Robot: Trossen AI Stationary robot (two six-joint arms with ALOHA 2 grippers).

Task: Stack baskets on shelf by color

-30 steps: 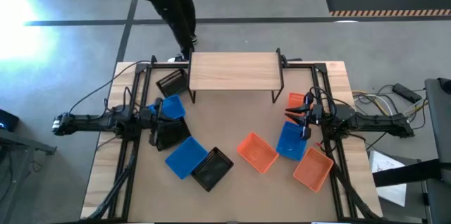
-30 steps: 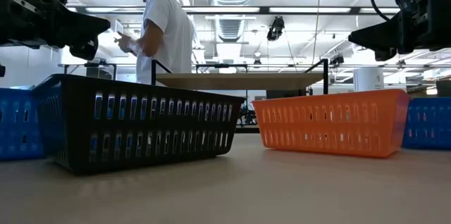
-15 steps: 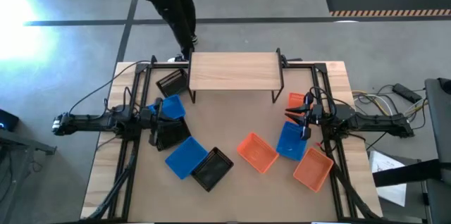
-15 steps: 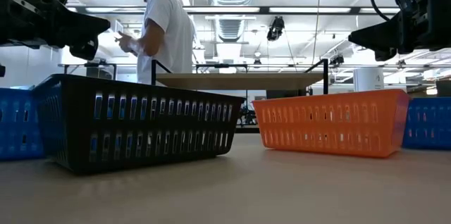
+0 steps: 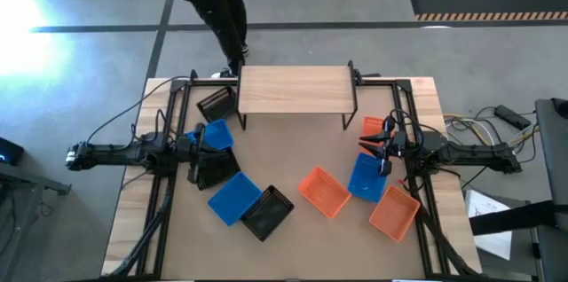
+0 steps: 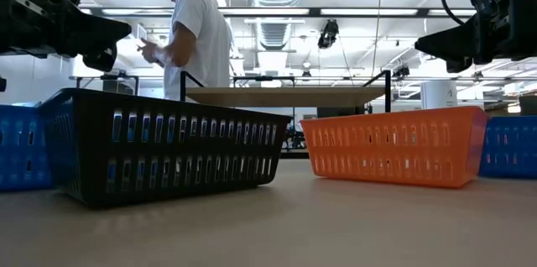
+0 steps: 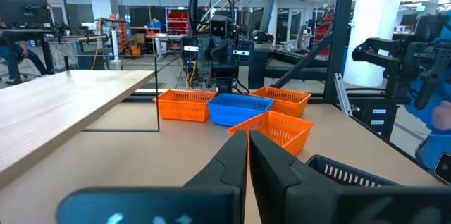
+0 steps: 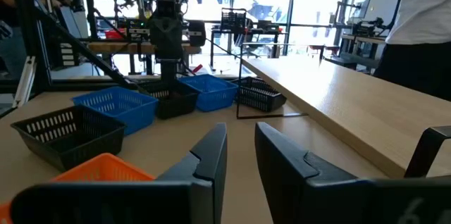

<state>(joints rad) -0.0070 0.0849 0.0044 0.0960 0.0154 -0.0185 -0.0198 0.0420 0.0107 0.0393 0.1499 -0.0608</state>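
Note:
The light-wood shelf (image 5: 293, 91) stands at the table's far side with nothing on its board. Blue, black and orange baskets rest on their bases on the tabletop. On the left are a black basket (image 5: 216, 103), a blue one (image 5: 216, 134), a black one (image 5: 211, 168), a blue one (image 5: 232, 196) and a black one (image 5: 268, 211). On the right are orange baskets (image 5: 324, 191) (image 5: 394, 213) (image 5: 374, 127) and a blue one (image 5: 366, 177). My left gripper (image 7: 249, 139) is shut and hovers above the left group. My right gripper (image 8: 240, 134) is slightly open, above the right group.
A person (image 5: 213, 3) stands beyond the table's far edge, left of the shelf. Black frame rails (image 5: 164, 193) run along both table sides. Bare tabletop (image 5: 293, 153) lies between the two basket groups, in front of the shelf.

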